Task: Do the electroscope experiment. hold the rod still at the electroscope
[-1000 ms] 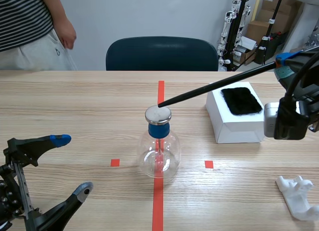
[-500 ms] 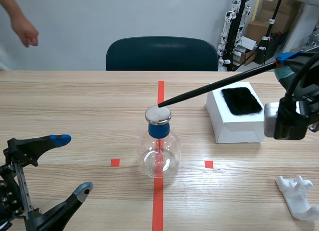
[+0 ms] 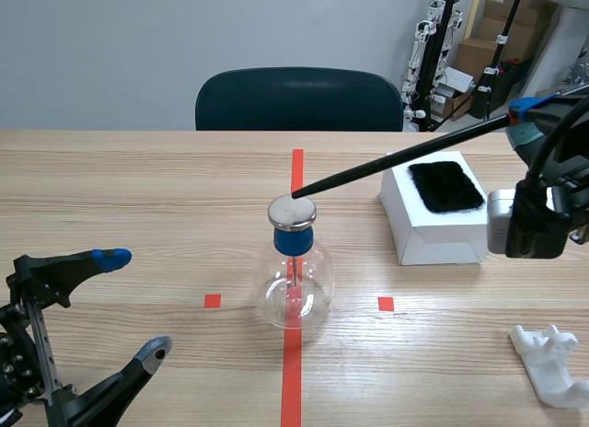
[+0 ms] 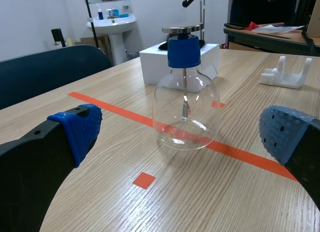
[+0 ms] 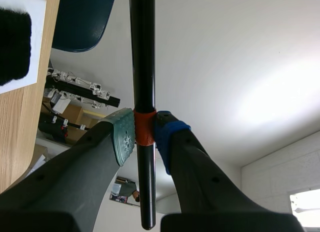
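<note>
The electroscope (image 3: 294, 266) is a clear glass flask with a blue neck and a metal disc (image 3: 292, 212) on top, standing on the red centre line. A long black rod (image 3: 396, 158) slants down from the right, its tip resting at the disc's top. My right gripper (image 5: 144, 129) is shut on the rod (image 5: 142, 52) at its orange band, high at the scene's right edge. My left gripper (image 3: 133, 303) stands open low at the near left, with the flask (image 4: 185, 99) ahead between its fingers but well apart from them.
A white box (image 3: 431, 215) with a black fur pad (image 3: 445, 185) on top sits right of the flask. A white plastic stand (image 3: 550, 363) lies at the near right. A dark blue chair (image 3: 299, 99) stands behind the table's far edge.
The person at the far left has stepped out of view. Rod, flask and both arms have not moved.
</note>
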### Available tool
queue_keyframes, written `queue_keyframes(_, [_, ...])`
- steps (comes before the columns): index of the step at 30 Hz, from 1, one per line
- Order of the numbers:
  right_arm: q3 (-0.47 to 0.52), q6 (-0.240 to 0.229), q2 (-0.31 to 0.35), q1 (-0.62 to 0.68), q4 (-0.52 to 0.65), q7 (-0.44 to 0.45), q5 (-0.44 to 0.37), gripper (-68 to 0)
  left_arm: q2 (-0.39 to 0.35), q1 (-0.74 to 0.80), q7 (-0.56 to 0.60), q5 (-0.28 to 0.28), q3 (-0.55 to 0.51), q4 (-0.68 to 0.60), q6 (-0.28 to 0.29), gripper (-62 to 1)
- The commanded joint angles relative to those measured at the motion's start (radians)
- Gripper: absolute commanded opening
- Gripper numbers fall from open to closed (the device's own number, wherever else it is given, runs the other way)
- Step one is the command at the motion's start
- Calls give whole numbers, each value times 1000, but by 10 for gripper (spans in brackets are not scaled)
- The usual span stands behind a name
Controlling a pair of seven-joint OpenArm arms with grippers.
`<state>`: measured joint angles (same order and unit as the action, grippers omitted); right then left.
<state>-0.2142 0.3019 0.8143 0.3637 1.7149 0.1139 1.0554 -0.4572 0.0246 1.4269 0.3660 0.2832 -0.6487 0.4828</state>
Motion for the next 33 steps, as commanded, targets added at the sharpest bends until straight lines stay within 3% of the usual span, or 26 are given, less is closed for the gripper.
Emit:
queue_keyframes(1, [11, 20, 6, -17, 19, -6, -7, -669, -11, -5, 21, -14, -3, -17, 2, 14])
queue_keyframes(7, [58, 24, 8, 10, 38, 17, -56, -669, -11, -5, 21, -14, -3, -17, 2, 14])
queue_keyframes(17, [267, 35, 5, 206, 151, 90, -204, -669, -11, -5, 21, -14, -3, -17, 2, 14])
queue_keyframes(21, [341, 101, -24, 339, 210, 105, -233, -669, -11, -5, 21, -14, -3, -17, 2, 14])
queue_keyframes(30, [414, 303, -179, 669, 321, 153, -206, -669, -11, -5, 21, -14, -3, -17, 2, 14])
queue_keyframes(33, [441, 372, -249, 766, 332, 212, -207, -669, -11, -5, 21, -13, -3, -17, 2, 14])
